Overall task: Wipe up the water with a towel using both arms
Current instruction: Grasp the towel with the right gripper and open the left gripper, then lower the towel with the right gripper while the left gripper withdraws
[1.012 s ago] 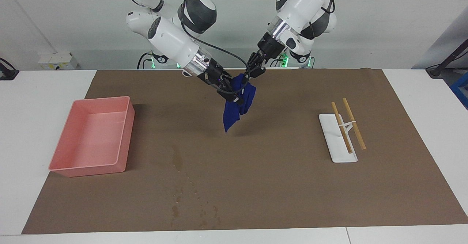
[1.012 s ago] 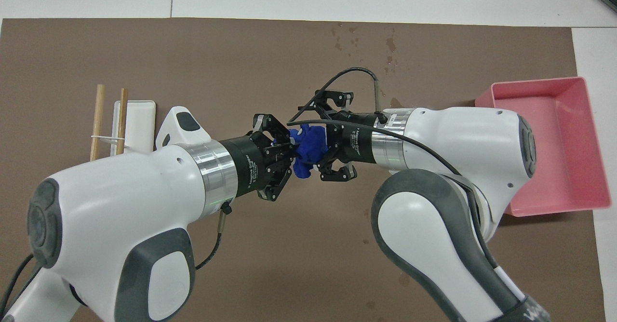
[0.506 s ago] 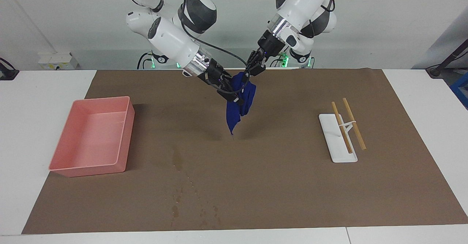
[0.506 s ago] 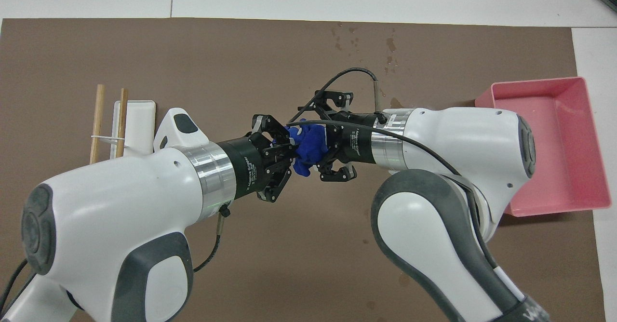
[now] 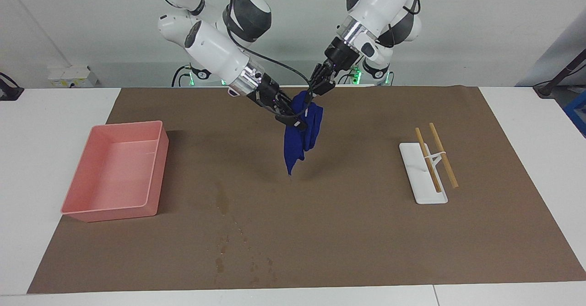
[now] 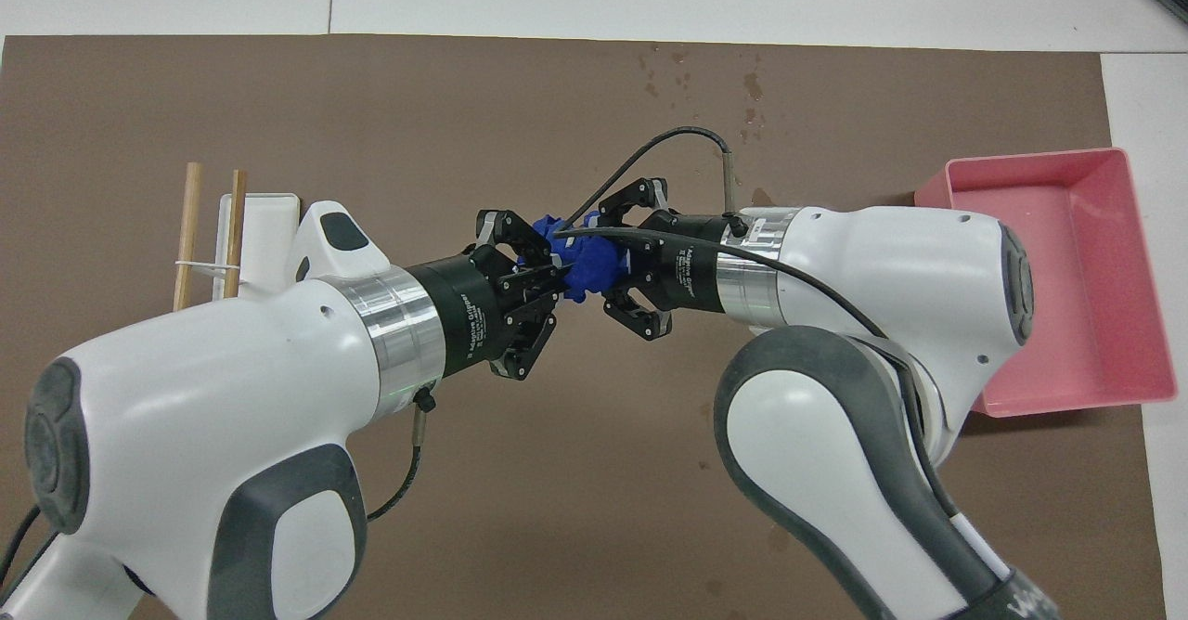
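Left hand (image 5: 315, 91) clamping one towel (image 5: 300, 137) (hanging), right hand (image 5: 293, 119) alongside

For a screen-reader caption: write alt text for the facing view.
Two white robot arms hold a navy blue towel in the air between them over a brown mat; the left claw is shut on its top, the right claw is at its side. Wet stains lie farther from the robots, a pink tray and chopsticks on a white rest at either end.
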